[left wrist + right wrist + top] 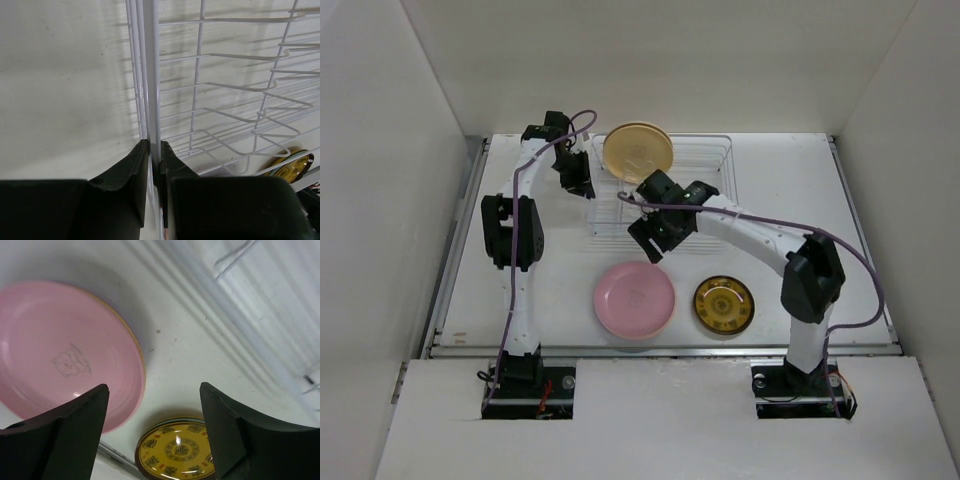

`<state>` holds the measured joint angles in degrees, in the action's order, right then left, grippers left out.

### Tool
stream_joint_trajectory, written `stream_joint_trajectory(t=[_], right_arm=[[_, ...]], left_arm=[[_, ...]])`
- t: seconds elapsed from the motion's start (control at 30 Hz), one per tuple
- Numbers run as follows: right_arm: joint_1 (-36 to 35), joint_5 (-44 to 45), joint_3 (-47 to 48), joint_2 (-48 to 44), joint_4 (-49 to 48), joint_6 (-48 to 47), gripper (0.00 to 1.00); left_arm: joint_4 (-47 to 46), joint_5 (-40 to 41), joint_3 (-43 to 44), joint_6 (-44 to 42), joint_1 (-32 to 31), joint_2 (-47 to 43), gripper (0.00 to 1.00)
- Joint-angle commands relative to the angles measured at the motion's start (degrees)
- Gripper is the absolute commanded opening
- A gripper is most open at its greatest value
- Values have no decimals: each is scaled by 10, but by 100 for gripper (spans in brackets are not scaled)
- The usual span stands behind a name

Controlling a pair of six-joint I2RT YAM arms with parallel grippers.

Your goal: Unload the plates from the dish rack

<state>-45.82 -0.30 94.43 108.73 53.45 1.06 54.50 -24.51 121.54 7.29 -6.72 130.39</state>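
Toward the back of the white worktop (820, 180), a silver-white wire dish rack (728, 165), rectangular, with rows of bent upright prongs across its floor. In its far left corner, one cream plate (637, 150), round and plain, propped on edge with its face tilted up to the top camera. Nearer the arms, flat on the worktop and out of the rack, two more. First a pink plate (634, 299), wide and glossy, with a faint line drawing at its centre. Just to its right and not touching it, a smaller ornate plate (724, 304), dark brown at the rim and yellow across the face, with rings of small dark emblems and a bright glint on the glaze. On the rack's left rim wire, the left fingers (135, 170), pressed together with the wire nipped between their tips. Over the strip of worktop between the rack's near side and the two flat plates, the right fingers (85, 415), spread wide and holding nothing, with the pink plate beneath one finger and the ornate plate low between the two in the wrist view.
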Motion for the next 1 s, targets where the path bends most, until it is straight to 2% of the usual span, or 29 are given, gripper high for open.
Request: stream_joint_trajectory(t=[0.0, 0.07, 0.17, 0.2, 0.33, 0.47, 0.77, 0.97], right_arm=[[5, 52, 79, -77, -71, 8, 80], [30, 60, 135, -71, -131, 8, 80], [65, 80, 218, -3, -174, 8, 80], [90, 96, 282, 22, -195, 8, 80], [119, 121, 416, 165, -247, -18, 80], [119, 113, 434, 219, -332, -89, 67], [136, 95, 415, 268, -433, -91, 71], [141, 72, 421, 305, -413, -85, 56]], left_arm=[[47, -37, 0, 23, 27, -11, 0], [53, -43, 5, 23, 27, -5, 0], [58, -43, 12, 23, 27, 1, 0], [58, -43, 12, 23, 27, 1, 0], [58, -43, 18, 23, 27, 7, 0], [58, -54, 24, 23, 27, 12, 0], [58, -48, 34, 7, 27, 34, 0], [58, -48, 34, 7, 27, 46, 0]])
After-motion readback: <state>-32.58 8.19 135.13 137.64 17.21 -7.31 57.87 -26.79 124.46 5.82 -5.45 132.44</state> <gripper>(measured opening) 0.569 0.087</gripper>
